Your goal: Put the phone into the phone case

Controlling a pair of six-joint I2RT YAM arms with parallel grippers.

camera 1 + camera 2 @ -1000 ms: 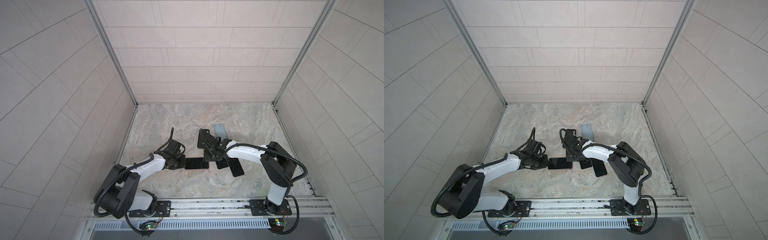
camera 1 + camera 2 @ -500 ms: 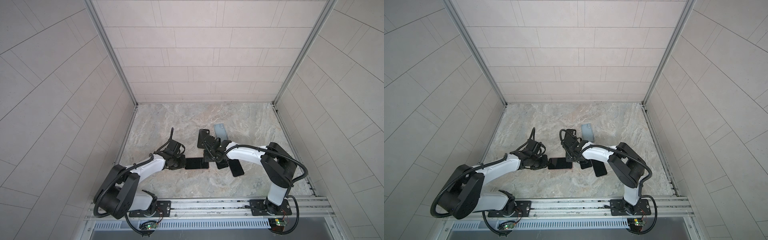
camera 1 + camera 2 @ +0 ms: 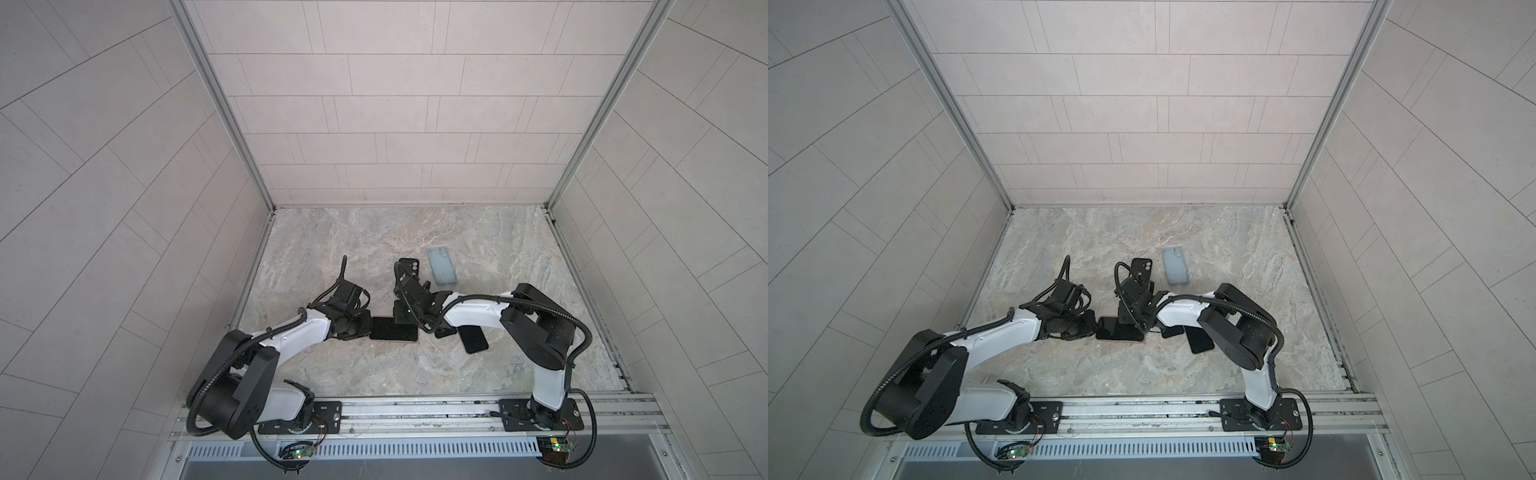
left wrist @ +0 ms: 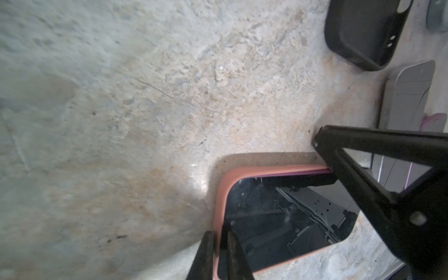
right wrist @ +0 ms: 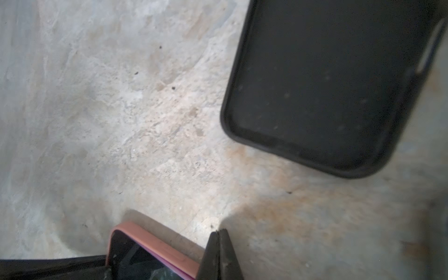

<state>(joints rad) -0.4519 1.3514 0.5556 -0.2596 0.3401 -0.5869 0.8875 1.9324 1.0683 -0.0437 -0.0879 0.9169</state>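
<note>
While the left claw (image 4: 218, 235) pinches the phone case (image 4: 219, 201), the closed right claw (image 5: 219, 234) sits beside it.

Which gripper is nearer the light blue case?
Right. The right gripper sits at the phone's far edge, toward the light blue case; the left gripper pinches the phone's left end.
</note>
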